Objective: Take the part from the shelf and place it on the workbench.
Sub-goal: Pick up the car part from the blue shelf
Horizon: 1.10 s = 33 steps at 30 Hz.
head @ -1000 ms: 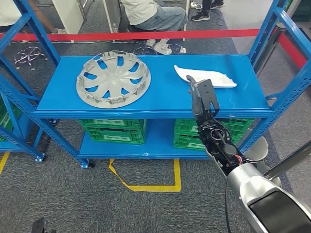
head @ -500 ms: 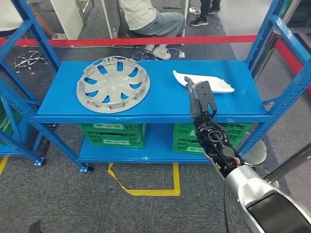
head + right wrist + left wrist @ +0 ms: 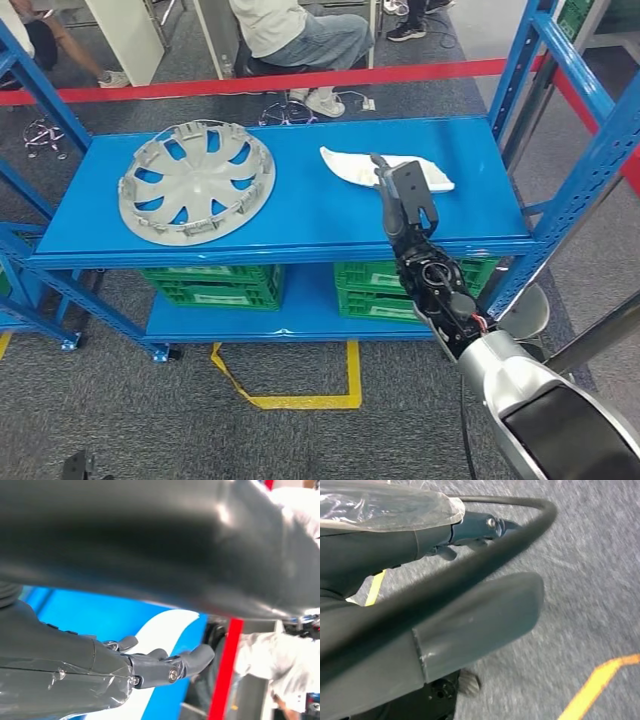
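A flat white part (image 3: 436, 181) lies on the right half of the blue shelf's top board (image 3: 317, 215). My right hand (image 3: 404, 200) is raised at the board's front edge, just in front of the part's middle and covering some of it in the head view. Its fingers are close together and slightly curled and hold nothing. In the right wrist view the fingers (image 3: 171, 667) point toward the white part (image 3: 166, 625) over the blue board. My left hand (image 3: 478, 620) hangs over grey carpet, with its fingers straight and nothing in it.
A silver wheel cover (image 3: 195, 182) lies on the left half of the top board. Green crates (image 3: 215, 285) fill the lower shelf. Blue uprights (image 3: 573, 150) frame the right side. Behind a red barrier tape (image 3: 264, 82) a person (image 3: 294, 30) sits. Yellow tape (image 3: 302, 400) marks the floor.
The whole picture has shifted left, so the camera has moved. My right hand still overlaps the white part.
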{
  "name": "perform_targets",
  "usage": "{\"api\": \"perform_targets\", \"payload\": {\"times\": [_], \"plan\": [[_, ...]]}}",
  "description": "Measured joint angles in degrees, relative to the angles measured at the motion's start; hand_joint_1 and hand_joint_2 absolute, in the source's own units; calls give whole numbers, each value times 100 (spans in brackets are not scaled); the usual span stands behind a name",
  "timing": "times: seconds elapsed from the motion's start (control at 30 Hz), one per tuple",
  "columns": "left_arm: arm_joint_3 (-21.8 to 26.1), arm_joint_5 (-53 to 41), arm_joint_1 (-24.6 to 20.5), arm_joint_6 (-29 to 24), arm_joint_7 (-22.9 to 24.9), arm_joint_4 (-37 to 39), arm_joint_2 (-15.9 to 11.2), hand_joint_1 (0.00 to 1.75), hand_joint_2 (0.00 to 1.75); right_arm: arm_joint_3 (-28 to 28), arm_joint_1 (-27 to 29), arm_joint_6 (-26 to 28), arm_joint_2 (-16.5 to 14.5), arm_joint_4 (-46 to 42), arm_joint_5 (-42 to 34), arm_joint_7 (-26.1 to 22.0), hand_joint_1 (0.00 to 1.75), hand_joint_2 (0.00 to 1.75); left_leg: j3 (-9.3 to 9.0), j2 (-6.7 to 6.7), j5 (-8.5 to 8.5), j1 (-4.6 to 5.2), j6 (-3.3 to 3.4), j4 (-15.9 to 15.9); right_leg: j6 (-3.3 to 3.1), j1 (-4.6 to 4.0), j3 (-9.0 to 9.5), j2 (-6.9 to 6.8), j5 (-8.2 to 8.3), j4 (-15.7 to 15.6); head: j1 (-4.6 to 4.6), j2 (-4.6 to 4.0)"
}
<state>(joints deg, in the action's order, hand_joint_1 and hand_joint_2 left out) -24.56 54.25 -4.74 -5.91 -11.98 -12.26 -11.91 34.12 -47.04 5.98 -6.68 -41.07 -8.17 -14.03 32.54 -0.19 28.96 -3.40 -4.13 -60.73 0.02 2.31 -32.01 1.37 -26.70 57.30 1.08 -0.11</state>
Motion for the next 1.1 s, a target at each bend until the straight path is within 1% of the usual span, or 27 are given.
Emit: {"api": "perform_targets", "payload": {"times": [0.03, 0.07, 0.1, 0.13, 0.17, 0.2, 0.23, 0.27, 0.3, 0.33, 0.37, 0.43, 0.47, 0.5, 0.53, 0.57, 0.6, 0.63, 0.67, 0.7, 0.73, 0.77, 0.8, 0.83, 0.87, 0.93, 1.1], "plan": [[-1, -4, -4, 10, -4, 0, 1, 0, 0, 1, -11, 4, -1, 7, -1, 3, 0, 0, 318, 5, 89, 33, 28, -464, -34, -21, 49, -8, -34, -13, 41, 0], [-1, -7, -1, 18, -9, 1, 1, 0, 0, 3, -4, 8, -1, 16, -3, 7, 0, 0, 646, 4, 134, 73, 58, -878, -61, -42, 99, -12, -72, -24, 73, 0], [-2, -8, 11, 23, -11, 1, 0, 0, 0, 6, 12, 14, -1, 25, -8, 11, 0, 0, 908, 3, 98, 115, 96, -1135, -81, -63, 154, -12, -110, -31, 95, 0], [-2, -6, 27, 24, -11, 2, -2, 0, 0, 9, 28, 17, -1, 33, -13, 14, 0, 0, 1065, 1, -55, 162, 148, -1159, -96, -82, 212, -3, -152, -33, 109, 0], [-3, 0, 43, 22, -11, 2, -5, 0, 0, 10, 38, 19, -1, 39, -17, 16, 0, 0, 1098, -1, -312, 214, 212, -941, -105, -93, 273, 10, -196, -34, 123, 0], [-3, 6, 54, 19, -11, 2, -14, 0, 0, 11, 42, 21, -1, 41, -20, 18, 0, 0, 1028, -4, -643, 272, 288, -533, -106, -100, 332, 25, -241, -36, 138, 0], [-3, 12, 57, 14, -11, 5, -32, 0, 0, 11, 44, 22, -1, 43, -20, 19, 0, 0, 929, -12, -911, 329, 367, -124, -102, -101, 374, 37, -284, -47, 151, 0], [-3, 16, 53, 9, -11, 9, -49, 0, 0, 11, 46, 24, -1, 51, -20, 21, 0, 0, 829, -21, -1088, 381, 428, 194, -90, -106, 400, 51, -317, -65, 166, 0], [-3, 15, 45, 1, -13, 12, -66, 0, 0, 13, 55, 26, -1, 60, -22, 24, 0, 0, 753, -26, -1156, 416, 473, 406, -72, -110, 411, 60, -339, -90, 187, 0], [-4, 14, 31, -7, -15, 15, -79, 0, 0, 14, 63, 30, -1, 68, -25, 26, 0, 0, 712, -29, -1108, 434, 492, 485, -52, -112, 413, 66, -352, -124, 205, 0], [-5, 12, 20, -15, -16, 16, -82, 0, 0, 15, 66, 35, -1, 75, -28, 29, 0, 0, 674, -28, -1069, 439, 494, 541, -27, -119, 426, 73, -362, -159, 222, 0], [-8, 11, 21, -26, -17, 17, -80, 0, 0, 15, 66, 49, 0, 72, -33, 23, 0, 0, 548, -12, -996, 392, 490, 706, 12, -137, 454, 37, -438, -174, 229, 0], [-10, 11, 28, -28, -17, 17, -73, 0, 0, 15, 58, 55, 1, 71, -35, 19, 0, 0, 475, -4, -976, 370, 498, 773, 17, -154, 419, 6, -514, -62, 210, 0], [-12, 12, 33, -28, -17, 17, -65, 0, 0, 16, 54, 60, 2, 73, -36, 15, 0, 0, 401, 1, -953, 350, 504, 831, 12, -172, 310, -25, -626, 175, 179, 0], [-14, 13, 33, -28, -18, 17, -56, 0, 0, 16, 59, 63, 2, 79, -38, 15, 0, 0, 351, 0, -923, 354, 513, 847, 2, -183, 108, -46, -764, 568, 140, 0], [-15, 14, 31, -28, -17, 17, -48, 0, 0, 17, 72, 63, 3, 85, -41, 16, 0, 0, 312, -1, -892, 355, 520, 849, -1, -190, -144, -53, -906, 1004, 107, 0], [-15, 16, 32, -28, -18, 17, -40, 0, 0, 17, 93, 63, 3, 90, -46, 18, 0, 0, 275, -4, -859, 356, 517, 845, 6, -192, -388, -54, -993, 1382, 79, 0], [-16, 17, 33, -28, -18, 17, -31, 0, 0, 17, 113, 62, 3, 92, -51, 19, 0, 0, 233, -6, -824, 355, 513, 839, 21, -191, -560, -58, -968, 1587, 57, 0], [-17, 17, 36, -28, -18, 17, -23, 0, 0, 17, 121, 62, 4, 91, -55, 18, 0, 0, 190, -7, -789, 351, 503, 827, 38, -187, -598, -64, -807, 1518, 37, 0], [-18, 17, 38, -28, -18, 17, -16, 0, 0, 17, 118, 62, 4, 90, -57, 16, 0, 0, 145, -9, -750, 344, 487, 808, 54, -182, -531, -72, -548, 1239, 9, 0], [-20, 17, 40, -28, -18, 17, -10, 0, 0, 17, 107, 62, 5, 89, -59, 14, 0, 0, 105, -10, -708, 335, 466, 783, 65, -175, -385, -82, -247, 816, -20, -1], [-21, 19, 37, -29, -18, 19, -7, 0, 0, 17, 92, 56, 5, 89, -61, 7, 0, 0, 83, -10, -670, 337, 439, 747, 72, -176, -229, -90, -41, 417, -46, -1], [-23, 22, 31, -31, -18, 20, -6, 0, 0, 19, 76, 45, 5, 87, -64, 1, 0, 0, 84, -13, -646, 340, 412, 713, 58, -179, -97, -93, 69, 124, -67, -1], [-24, 27, 24, -33, -18, 21, -5, 0, 0, 21, 67, 31, 3, 87, -68, -5, 0, 0, 100, -15, -630, 348, 391, 680, 41, -183, -19, -91, 106, -50, -66, -1], [-25, 34, 21, -37, -18, 22, -5, 0, 0, 22, 62, 16, 1, 87, -70, -13, 0, 0, 124, -17, -631, 356, 387, 655, 20, -191, 13, -83, 81, -105, -57, 0], [-25, 58, 24, -49, -18, 22, -3, 0, 0, 24, 58, -3, -3, 87, -41, -25, 0, 0, 145, -18, -641, 353, 406, 640, -7, -201, 20, -67, 86, -129, -27, 0], [-25, 162, 22, -141, -17, 22, -18, 0, 0, 60, 17, -96, -62, 88, 131, -45, 0, 0, 128, -17, -639, 343, 431, 663, -19, -210, 23, -57, 86, -132, 58, 0]]}}
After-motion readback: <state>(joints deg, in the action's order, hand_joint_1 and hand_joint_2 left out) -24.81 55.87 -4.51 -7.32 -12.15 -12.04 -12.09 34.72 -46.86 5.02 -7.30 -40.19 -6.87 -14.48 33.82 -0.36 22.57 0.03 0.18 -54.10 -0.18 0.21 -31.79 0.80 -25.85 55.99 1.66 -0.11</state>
